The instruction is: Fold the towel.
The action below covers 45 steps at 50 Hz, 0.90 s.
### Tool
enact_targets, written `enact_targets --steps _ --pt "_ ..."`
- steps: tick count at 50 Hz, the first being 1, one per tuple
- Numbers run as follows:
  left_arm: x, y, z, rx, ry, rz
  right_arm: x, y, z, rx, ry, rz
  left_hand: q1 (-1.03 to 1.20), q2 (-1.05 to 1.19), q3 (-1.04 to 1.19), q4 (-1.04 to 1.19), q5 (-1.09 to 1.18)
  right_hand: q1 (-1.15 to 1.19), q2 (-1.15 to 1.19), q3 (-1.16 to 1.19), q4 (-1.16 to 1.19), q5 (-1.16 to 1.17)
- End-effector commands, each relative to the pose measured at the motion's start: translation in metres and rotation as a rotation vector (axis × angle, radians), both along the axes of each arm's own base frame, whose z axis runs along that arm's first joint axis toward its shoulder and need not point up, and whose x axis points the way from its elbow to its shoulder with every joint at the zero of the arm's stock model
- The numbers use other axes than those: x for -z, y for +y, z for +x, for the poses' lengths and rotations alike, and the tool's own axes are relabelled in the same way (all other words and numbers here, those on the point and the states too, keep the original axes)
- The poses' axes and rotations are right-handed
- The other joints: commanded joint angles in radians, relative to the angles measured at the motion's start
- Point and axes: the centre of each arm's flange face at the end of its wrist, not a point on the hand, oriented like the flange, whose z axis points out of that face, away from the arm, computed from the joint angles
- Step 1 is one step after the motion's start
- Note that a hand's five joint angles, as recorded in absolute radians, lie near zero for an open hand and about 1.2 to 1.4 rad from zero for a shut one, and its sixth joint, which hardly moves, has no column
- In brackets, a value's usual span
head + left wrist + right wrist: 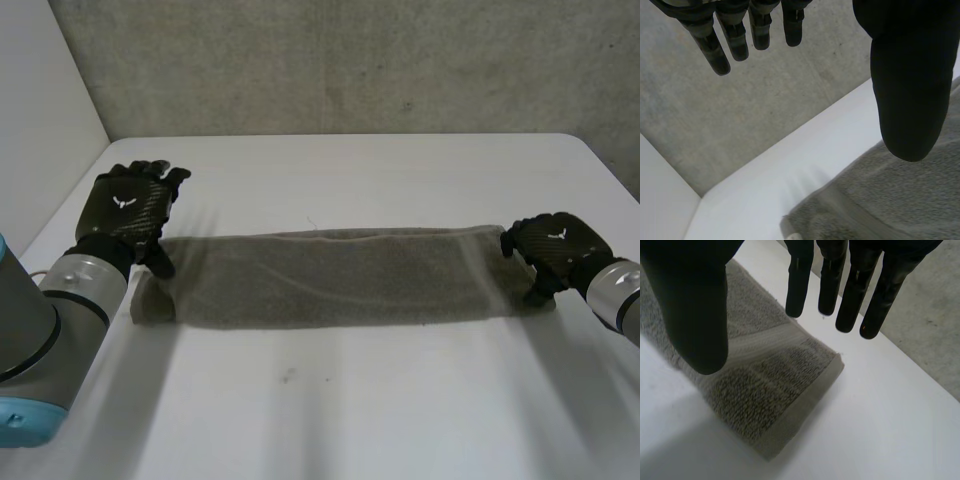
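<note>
A grey towel (330,278) lies across the white table (350,400) as a long folded strip. My left hand (128,208) hovers over the strip's left end, fingers (720,47) straight and spread, thumb (910,90) above the cloth (890,200), holding nothing. At the right end my right hand (553,247) stands just above the towel's corner (790,390). Its fingers (855,295) are straight and its thumb (695,305) is apart from them, with no cloth between.
A grey concrete wall (350,60) runs behind the table's far edge. A white panel (40,120) stands at the left. Bare tabletop lies in front of and behind the towel.
</note>
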Motion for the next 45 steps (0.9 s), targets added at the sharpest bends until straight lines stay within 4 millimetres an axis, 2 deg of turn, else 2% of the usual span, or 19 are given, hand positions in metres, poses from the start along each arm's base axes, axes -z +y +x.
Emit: enact_targets --steps 1,15,17,18,19,20,23,25,26,28,29,31,34,36,37,41,43,44,45 --pt "0.003 0.002 -0.001 0.006 0.014 0.025 0.027 -0.012 -0.006 -0.005 -0.01 -0.007 -0.003 0.008 0.008 0.006 -0.028 0.145 0.154 0.144 0.147 0.166" --pt "0.005 0.002 0.001 0.001 0.012 0.032 0.05 -0.016 -0.009 -0.019 0.053 0.02 -0.003 0.008 0.008 0.006 -0.028 0.18 0.189 0.18 0.182 0.201" --pt "0.006 0.003 0.001 0.003 0.011 0.035 0.053 -0.017 -0.009 -0.024 0.065 0.021 -0.003 0.008 0.008 0.006 -0.028 0.381 0.39 0.381 0.383 0.402" --pt "0.006 0.003 0.001 0.003 0.011 0.035 0.053 -0.017 -0.009 -0.024 0.065 0.021 -0.003 0.008 0.008 0.006 -0.028 0.383 0.391 0.382 0.385 0.404" --pt "0.005 0.003 0.0 0.004 0.011 0.034 0.054 -0.018 -0.01 -0.025 0.07 0.018 -0.003 0.008 0.008 0.006 -0.028 0.542 0.551 0.542 0.545 0.563" --pt "0.005 0.003 0.0 0.004 0.011 0.034 0.054 -0.021 -0.011 -0.017 0.072 0.015 -0.003 0.008 0.008 0.006 -0.028 0.835 0.844 0.834 0.837 0.856" --pt "0.005 0.003 0.0 0.004 0.011 0.035 0.052 -0.025 -0.015 -0.002 0.074 0.006 -0.003 0.008 0.008 0.006 -0.028 0.895 0.904 0.895 0.897 0.916" --pt "0.005 0.003 0.001 0.0 0.011 0.035 0.046 -0.034 -0.031 0.076 0.095 -0.013 -0.003 0.008 0.008 0.006 -0.028 0.895 0.904 0.895 0.897 0.916" --pt "0.005 0.003 0.001 0.0 0.011 0.035 0.046 -0.034 -0.031 0.076 0.095 -0.013 -0.003 0.008 0.008 0.006 -0.028 0.895 0.904 0.895 0.897 0.916" --pt "0.005 0.002 0.002 -0.003 0.011 0.035 0.034 -0.043 -0.053 0.192 0.13 -0.044 -0.003 0.008 0.008 0.006 -0.028 0.895 0.904 0.895 0.897 0.916" --pt "0.005 0.002 0.002 -0.003 0.011 0.035 0.034 -0.043 -0.053 0.192 0.13 -0.044 -0.003 0.008 0.008 0.006 -0.028 0.895 0.904 0.895 0.897 0.916" --pt "0.004 0.002 0.002 -0.003 0.012 0.032 0.021 -0.054 -0.075 0.288 0.16 -0.086 -0.003 0.008 0.008 0.006 -0.028 0.895 0.904 0.895 0.897 0.916" --pt "0.003 0.003 0.002 -0.003 0.013 0.028 0.015 -0.061 -0.088 0.333 0.175 -0.099 -0.003 0.008 0.008 0.006 -0.028 0.895 0.904 0.895 0.897 0.916" --pt "0.003 0.003 0.003 -0.005 0.013 0.028 0.001 -0.071 -0.109 0.392 0.232 -0.139 -0.003 0.008 0.008 0.006 -0.028 0.895 0.904 0.895 0.897 0.916" --pt "0.003 0.003 0.003 -0.005 0.013 0.028 -0.007 -0.074 -0.112 0.394 0.274 -0.166 -0.003 0.008 0.008 0.006 -0.028 0.895 0.904 0.895 0.897 0.916" --pt "0.002 0.003 0.003 -0.006 0.014 0.025 -0.025 -0.079 -0.111 0.38 0.329 -0.23 -0.003 0.008 0.008 0.006 -0.028 0.895 0.904 0.895 0.897 0.916" --pt "0.002 0.003 0.003 -0.005 0.014 0.025 -0.033 -0.08 -0.104 0.366 0.333 -0.257 -0.003 0.008 0.008 0.006 -0.028 0.895 0.904 0.895 0.897 0.916" --pt "0.001 0.003 0.003 -0.005 0.014 0.023 -0.042 -0.079 -0.086 0.33 0.321 -0.291 -0.003 0.008 0.008 0.006 -0.028 0.895 0.904 0.895 0.897 0.916" --pt "0.001 0.003 0.002 -0.003 0.014 0.023 -0.055 -0.074 -0.056 0.267 0.3 -0.339 -0.003 0.008 0.008 0.006 -0.028 0.895 0.904 0.895 0.897 0.916"
